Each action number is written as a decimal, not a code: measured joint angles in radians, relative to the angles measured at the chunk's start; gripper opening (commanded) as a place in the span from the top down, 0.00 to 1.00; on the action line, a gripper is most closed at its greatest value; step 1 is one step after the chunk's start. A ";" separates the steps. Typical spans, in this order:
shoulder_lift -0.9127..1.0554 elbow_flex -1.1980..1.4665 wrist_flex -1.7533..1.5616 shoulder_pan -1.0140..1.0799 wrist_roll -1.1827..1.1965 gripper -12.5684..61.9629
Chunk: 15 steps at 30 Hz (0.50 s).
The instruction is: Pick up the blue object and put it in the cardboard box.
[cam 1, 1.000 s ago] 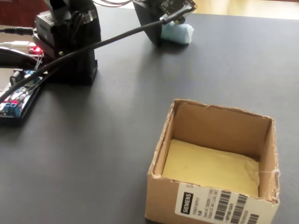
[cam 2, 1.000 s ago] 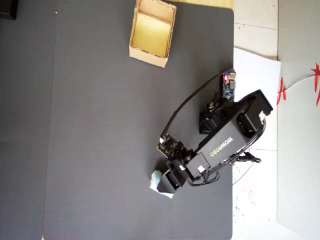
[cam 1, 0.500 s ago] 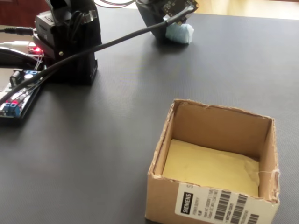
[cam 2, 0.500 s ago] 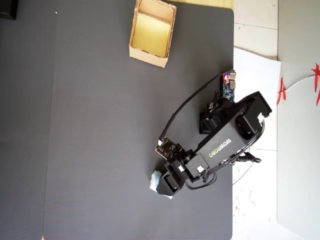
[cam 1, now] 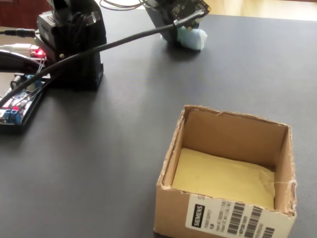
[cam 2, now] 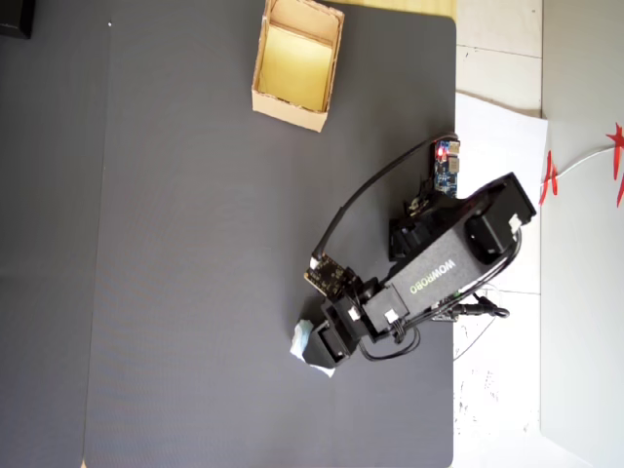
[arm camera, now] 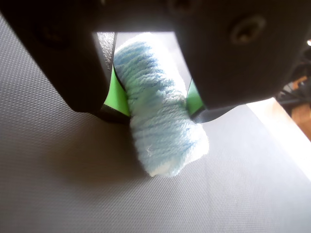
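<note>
The blue object (arm camera: 160, 121), a pale blue and white yarn-wrapped cylinder, stands between the green pads (arm camera: 116, 94) of my gripper (arm camera: 155, 109). Both pads press on its sides, and its lower end touches the dark mat. In the fixed view the blue object (cam 1: 194, 38) peeks out beside the gripper (cam 1: 181, 34) at the far top. The overhead view shows the gripper (cam 2: 314, 346) over the blue object (cam 2: 300, 340) near the mat's lower right. The cardboard box (cam 1: 171, 148) sits open in the near right of the fixed view. Seen from overhead, the cardboard box (cam 2: 288, 109) lies far off at the top.
The arm's black base (cam 1: 74, 44) and circuit boards (cam 1: 15, 106) stand at the left of the fixed view, with a cable (cam 1: 114, 42) running across. The mat's right edge (cam 2: 454, 146) borders white sheets. Bare dark mat lies between gripper and box.
</note>
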 measured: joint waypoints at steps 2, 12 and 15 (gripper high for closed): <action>0.026 0.003 0.003 0.018 -0.026 0.67; 0.147 0.032 0.009 0.109 -0.095 0.67; 0.175 0.035 0.011 0.138 -0.126 0.67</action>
